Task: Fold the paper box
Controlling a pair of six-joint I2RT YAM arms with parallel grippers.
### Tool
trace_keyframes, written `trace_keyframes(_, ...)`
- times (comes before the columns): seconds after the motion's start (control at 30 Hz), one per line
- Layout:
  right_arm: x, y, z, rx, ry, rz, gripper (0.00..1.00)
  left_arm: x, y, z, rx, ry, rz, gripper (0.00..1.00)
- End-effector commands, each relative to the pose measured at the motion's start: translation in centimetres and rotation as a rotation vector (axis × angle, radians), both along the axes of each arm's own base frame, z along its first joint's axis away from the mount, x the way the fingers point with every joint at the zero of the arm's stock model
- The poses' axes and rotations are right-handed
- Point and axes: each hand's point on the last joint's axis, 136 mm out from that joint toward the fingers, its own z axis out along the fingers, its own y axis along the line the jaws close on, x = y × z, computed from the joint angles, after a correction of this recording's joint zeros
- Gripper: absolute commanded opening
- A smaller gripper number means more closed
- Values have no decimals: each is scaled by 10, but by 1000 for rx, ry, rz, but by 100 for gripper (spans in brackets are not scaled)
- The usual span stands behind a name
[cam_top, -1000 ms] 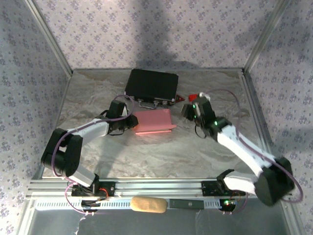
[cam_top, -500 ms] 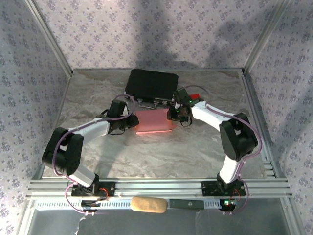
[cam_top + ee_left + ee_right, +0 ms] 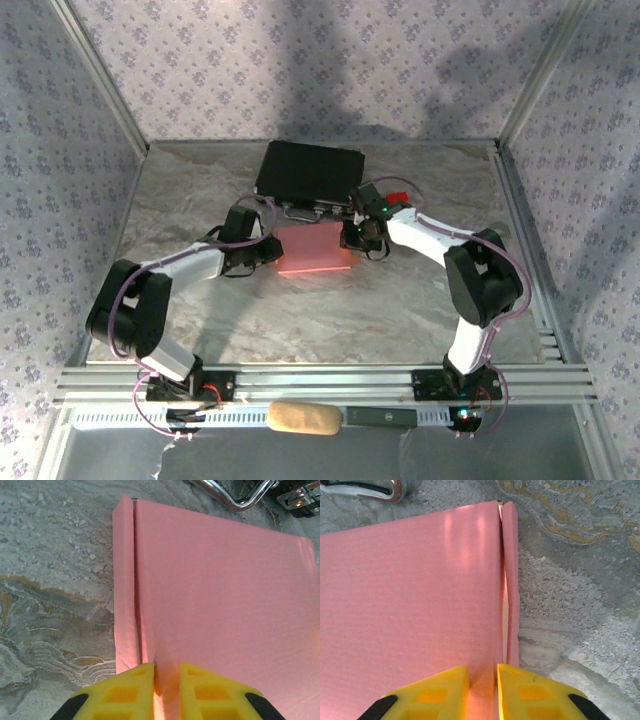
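With the black case (image 3: 310, 175) at the far middle of the marbled table (image 3: 300, 330) as the reference, the left arm reaches in from the case's near-left. The left gripper (image 3: 272, 250) sits just in front of the case's left half, at the left edge of the paper box (image 3: 316, 248). In the left wrist view this gripper (image 3: 165, 690) has its yellow fingers drawn almost together, with a thin edge of the pink card nipped between them. A narrow side flap (image 3: 124, 580) stands folded up along the box's left side. The box itself lies flat on the table just in front of the case, close under its metal handle (image 3: 235, 495), with its broad pink face upward. The right gripper (image 3: 356, 238) meets the box's right edge, in front of the case's right corner. Seen from the right wrist, that gripper (image 3: 483, 690) is likewise pressed nearly closed on the card's edge, beside a matching narrow flap (image 3: 511, 580) with a slim gap along it. A small red block (image 3: 396, 196) lies just beside the case's right end, behind the right arm.
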Motion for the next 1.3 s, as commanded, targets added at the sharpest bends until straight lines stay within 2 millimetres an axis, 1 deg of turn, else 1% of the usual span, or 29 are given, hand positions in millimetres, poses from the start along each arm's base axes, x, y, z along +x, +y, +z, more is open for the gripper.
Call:
trace_keyframes(0.0,-7,5,-7,-4,29,6,22,-16,7,-26,49,65,-11,13)
trace_keyframes(0.17,-9,3,-15,-10,42,1,17,-20,9,-35,61,77,-9,12)
trace_keyframes(0.3,-8,5,-15,-8,36,-3,15,-21,8,-36,70,78,-12,12)
trace_keyframes(0.43,-10,4,-22,-33,47,-6,12,-23,9,-38,101,77,-15,11)
trace_keyframes(0.57,-12,-3,-25,-82,41,-14,12,-26,12,-36,169,65,-21,11)
trace_keyframes(0.7,-16,-12,-29,-146,41,-19,9,-27,14,-29,237,45,-25,13)
trace_keyframes(0.73,-16,-12,-30,-156,40,-19,9,-27,14,-26,251,34,-22,15)
trace_keyframes(0.77,-17,-13,-31,-163,42,-15,9,-27,14,-21,254,24,-19,19)
trace_keyframes(0.87,-19,-12,-32,-175,42,0,11,-26,13,-3,241,-15,-9,21)
trace_keyframes(0.97,-18,-11,-24,-168,28,10,14,-24,13,18,219,-55,1,26)
trace_keyframes(1.03,-17,-11,-17,-164,15,15,16,-22,14,27,211,-66,1,30)
trace_keyframes(1.1,-16,-12,-11,-162,3,17,18,-20,16,27,182,-49,0,30)
trace_keyframes(1.17,-16,-13,-5,-161,-7,20,20,-18,20,20,168,-28,1,31)
trace_keyframes(1.27,-17,-15,1,-150,-21,32,25,-15,16,14,123,-25,-13,32)
